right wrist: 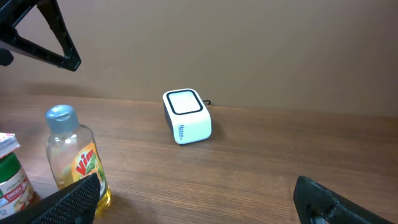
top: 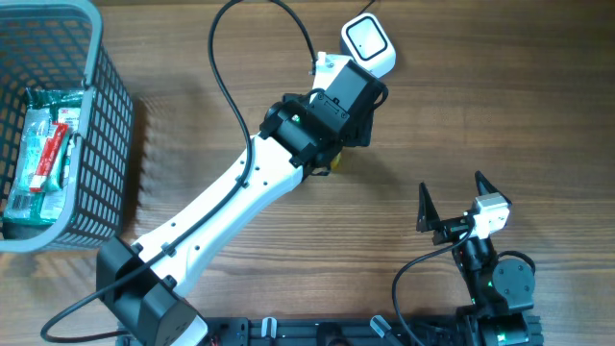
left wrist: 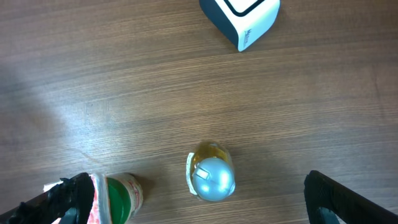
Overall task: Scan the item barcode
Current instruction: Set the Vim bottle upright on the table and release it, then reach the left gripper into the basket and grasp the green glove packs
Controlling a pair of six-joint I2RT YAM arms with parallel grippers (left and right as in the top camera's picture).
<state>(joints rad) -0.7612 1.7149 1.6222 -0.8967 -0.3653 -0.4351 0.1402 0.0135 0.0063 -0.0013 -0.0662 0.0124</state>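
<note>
Overhead, the left arm (top: pixel 240 192) reaches near the scanner (top: pixel 368 43) while the right gripper (top: pixel 450 187) sits wide open and empty; the left wrist view shows the left gripper (left wrist: pixel 189 193) spread wide, empty, above the upright bottle (left wrist: pixel 211 179) on the surface (left wrist: pixel 186 93); the right wrist view puts the bottle apart from the scanner, so the pick-up seems in hand, calling for a descent, a grip, then a barcode-first carry.

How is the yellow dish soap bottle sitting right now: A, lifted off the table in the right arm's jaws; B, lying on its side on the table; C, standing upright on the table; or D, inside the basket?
C: in the right wrist view the bottle stands upright on the table with its cap on top, and nothing grips it.
</note>
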